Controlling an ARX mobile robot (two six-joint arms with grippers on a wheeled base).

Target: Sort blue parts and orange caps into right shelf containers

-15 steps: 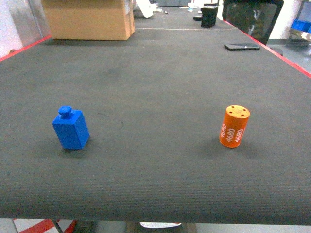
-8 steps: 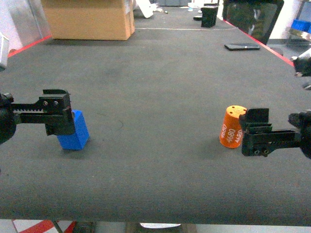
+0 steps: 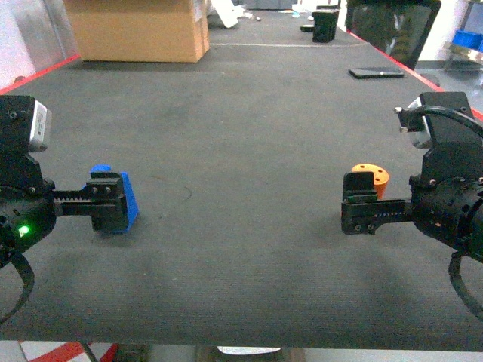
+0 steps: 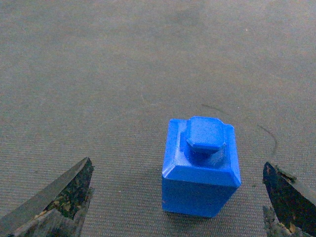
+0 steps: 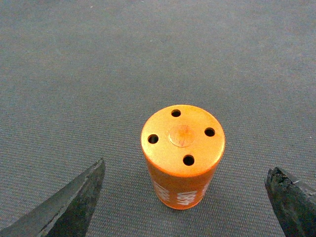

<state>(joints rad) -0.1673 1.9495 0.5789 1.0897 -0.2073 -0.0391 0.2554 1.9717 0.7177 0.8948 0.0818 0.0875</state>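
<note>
Two spread-jawed grippers, left (image 4: 175, 197) and right (image 5: 185, 197), are bracketing a blocky blue plastic part (image 4: 201, 168) and an orange plastic cylinder cap (image 5: 182, 155). Off-centre closing risks toppling either upright piece.

The blue part (image 4: 201, 168) at lower centre of the left wrist view is a uniform bright blue, its faces finely ribbed and without markings. The orange cap (image 5: 182, 155) in the middle of the right wrist view is bright orange, its flat top dotted with four dark holes around a plain central disc, with white lettering on its side. Both stand on a dark grey mat (image 3: 249, 113) with a fine woven texture, edged in red at the upper left and upper right of the head view. The left gripper (image 3: 106, 205) and right gripper (image 3: 361, 205) are black. A tan cardboard box (image 3: 139, 29) sits at upper left.
</note>
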